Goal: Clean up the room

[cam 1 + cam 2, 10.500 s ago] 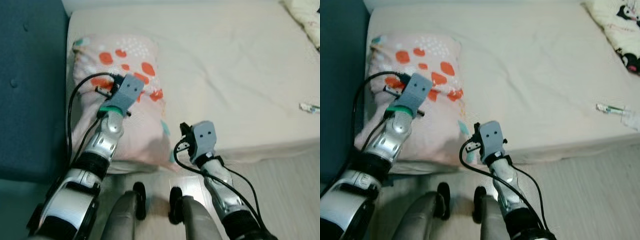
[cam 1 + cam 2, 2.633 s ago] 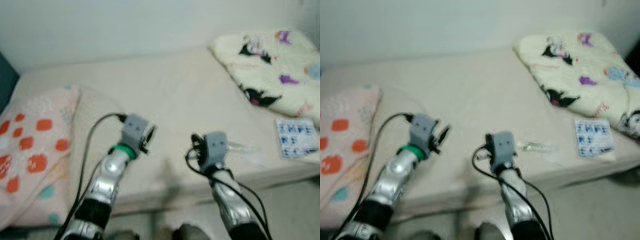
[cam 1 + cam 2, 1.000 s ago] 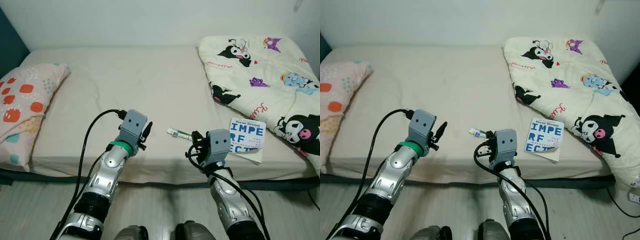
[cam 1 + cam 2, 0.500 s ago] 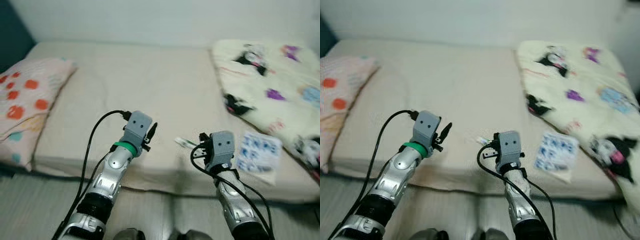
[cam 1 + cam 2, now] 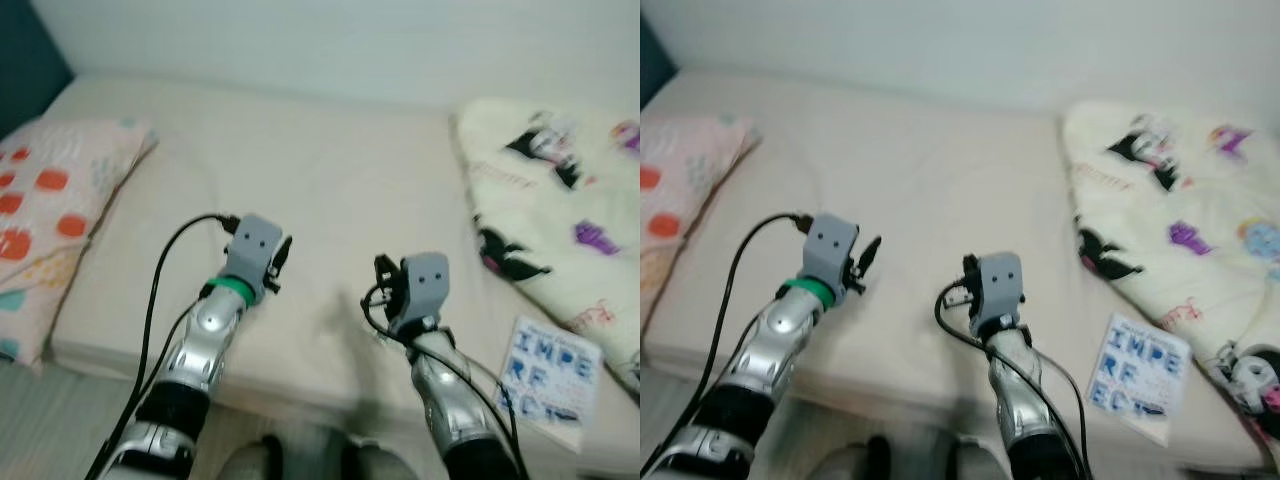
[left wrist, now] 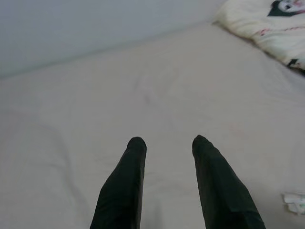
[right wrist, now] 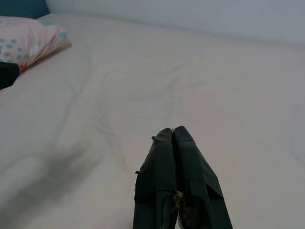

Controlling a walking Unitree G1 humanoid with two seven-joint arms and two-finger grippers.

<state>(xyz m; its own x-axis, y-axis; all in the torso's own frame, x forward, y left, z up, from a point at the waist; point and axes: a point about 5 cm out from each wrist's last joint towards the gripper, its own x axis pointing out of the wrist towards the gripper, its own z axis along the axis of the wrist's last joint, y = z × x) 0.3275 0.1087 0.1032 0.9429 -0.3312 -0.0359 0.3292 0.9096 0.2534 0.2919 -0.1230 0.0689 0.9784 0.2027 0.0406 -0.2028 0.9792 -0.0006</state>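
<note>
Fingers of our left gripper (image 6: 167, 148) sit apart with a clear gap between them and hold nothing; they hover over the near part of a bare cream bed (image 5: 330, 190). Fingers of our right gripper (image 7: 172, 136) are pressed flat together, tip to tip, and grip nothing that we can make out; they also hover above the sheet, near the front edge of the mattress.

Just off to the side of the left fingers (image 6: 133, 171), in the left wrist view, a small white wrapper-like scrap (image 6: 296, 202) lies on the sheet; it is too blurred for us to say what it is.

Beyond the right fingers (image 7: 162, 157) and to our right, a white booklet with big blue letters (image 5: 1135, 375) lies flat near the front edge of the bed, well apart from both grippers. Just past it, a cream blanket printed with black cartoon figures (image 5: 1160, 200) is heaped along the right side of the bed, close to the booklet's far corner.

Away to the left of the left fingers, a pink pillow with orange spots (image 5: 50, 220) rests at the left end of the mattress, with a dark blue headboard (image 5: 30, 60) behind it.

Farthest off, ahead of both pairs of fingers, the sheet runs wrinkled to a plain pale wall (image 5: 350, 40). The head views are slightly blurred.
</note>
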